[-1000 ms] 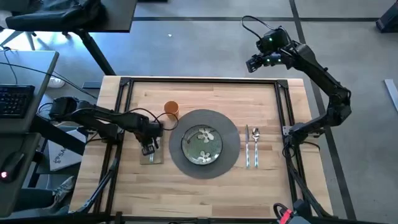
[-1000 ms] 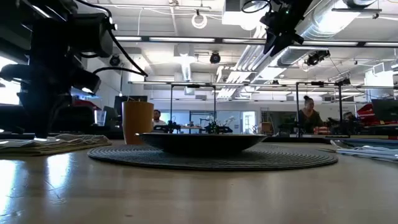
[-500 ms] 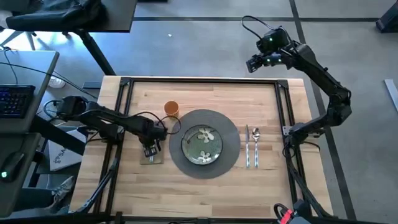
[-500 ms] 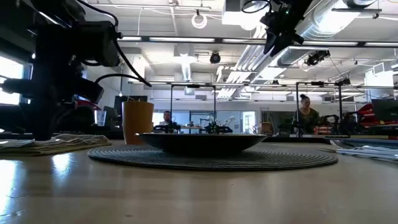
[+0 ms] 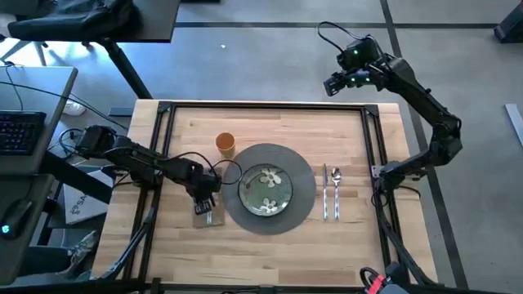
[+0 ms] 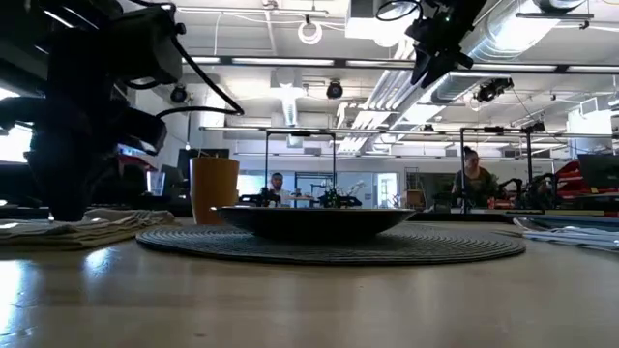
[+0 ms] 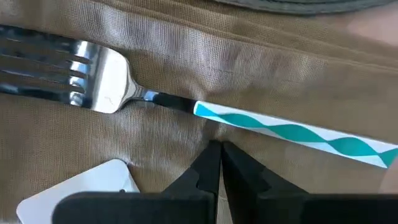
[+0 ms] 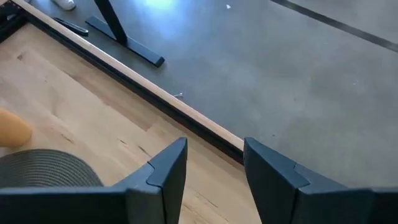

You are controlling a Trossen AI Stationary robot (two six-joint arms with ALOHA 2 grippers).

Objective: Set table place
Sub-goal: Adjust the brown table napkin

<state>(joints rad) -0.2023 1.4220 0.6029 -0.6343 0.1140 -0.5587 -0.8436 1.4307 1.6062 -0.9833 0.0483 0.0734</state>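
My left fingers (image 7: 216, 163) have slid nearer along the napkin (image 7: 186, 74). They're pressed together, holding nothing; the fork (image 7: 124, 93) lies crosswise just ahead of their tips. My right fingers (image 8: 211, 168), spread empty, wait beyond the surface's (image 5: 351, 245) far corner.

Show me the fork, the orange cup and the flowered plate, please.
fork (image 7: 102, 81), left wrist view, on its neck below the tines.
orange cup (image 5: 225, 144), high view, on its rim.
flowered plate (image 5: 282, 194), high view, on its green rim.
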